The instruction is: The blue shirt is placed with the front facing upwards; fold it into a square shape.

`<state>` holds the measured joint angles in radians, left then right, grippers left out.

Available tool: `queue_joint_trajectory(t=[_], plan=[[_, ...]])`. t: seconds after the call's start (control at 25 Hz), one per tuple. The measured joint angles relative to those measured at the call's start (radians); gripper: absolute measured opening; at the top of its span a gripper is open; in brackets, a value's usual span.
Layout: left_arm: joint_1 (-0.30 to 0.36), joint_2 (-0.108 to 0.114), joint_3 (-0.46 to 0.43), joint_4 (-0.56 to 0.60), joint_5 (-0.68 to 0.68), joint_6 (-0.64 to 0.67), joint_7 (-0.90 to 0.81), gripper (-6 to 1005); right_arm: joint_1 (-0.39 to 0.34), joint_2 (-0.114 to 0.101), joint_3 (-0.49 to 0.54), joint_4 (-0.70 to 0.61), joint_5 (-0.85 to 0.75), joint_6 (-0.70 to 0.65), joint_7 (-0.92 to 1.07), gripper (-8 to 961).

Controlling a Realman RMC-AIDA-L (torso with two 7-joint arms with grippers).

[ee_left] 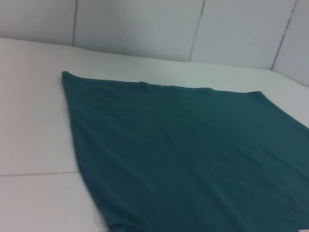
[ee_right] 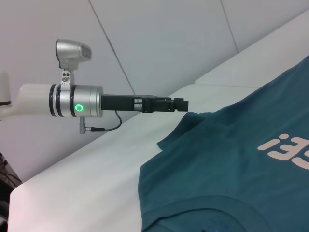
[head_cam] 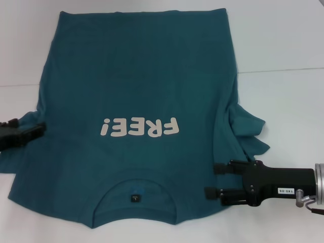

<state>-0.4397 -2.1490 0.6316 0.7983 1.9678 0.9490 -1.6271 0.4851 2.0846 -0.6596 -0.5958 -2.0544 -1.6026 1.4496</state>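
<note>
The blue shirt (head_cam: 136, 91) lies flat on the white table, front up, with cream "FREE!" lettering (head_cam: 140, 127) and the round collar (head_cam: 135, 195) nearest me. Its right sleeve (head_cam: 248, 132) is bunched and creased. My right gripper (head_cam: 210, 179) is open, its two black fingers spread over the shirt's right shoulder edge with nothing held. My left gripper (head_cam: 39, 129) sits at the shirt's left sleeve edge; the right wrist view shows this left gripper (ee_right: 183, 104) just above the left sleeve (ee_right: 190, 123). The left wrist view shows only the shirt's plain lower body (ee_left: 193, 150).
The white table (head_cam: 283, 61) has a seam line running across it behind the right sleeve. A pale panelled wall (ee_left: 145, 24) stands behind the table's far edge. Bare tabletop (ee_left: 34, 121) lies on both sides of the shirt.
</note>
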Motion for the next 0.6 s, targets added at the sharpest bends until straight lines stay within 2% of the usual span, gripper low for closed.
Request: queue_joint_trajectory(t=[0.6], plan=[[-0.003, -0.005, 0.004, -0.010, 0.043, -0.150, -0.005, 777, 0.002, 0.002, 0.002, 0.016, 0.001, 0.014, 0.008, 923]])
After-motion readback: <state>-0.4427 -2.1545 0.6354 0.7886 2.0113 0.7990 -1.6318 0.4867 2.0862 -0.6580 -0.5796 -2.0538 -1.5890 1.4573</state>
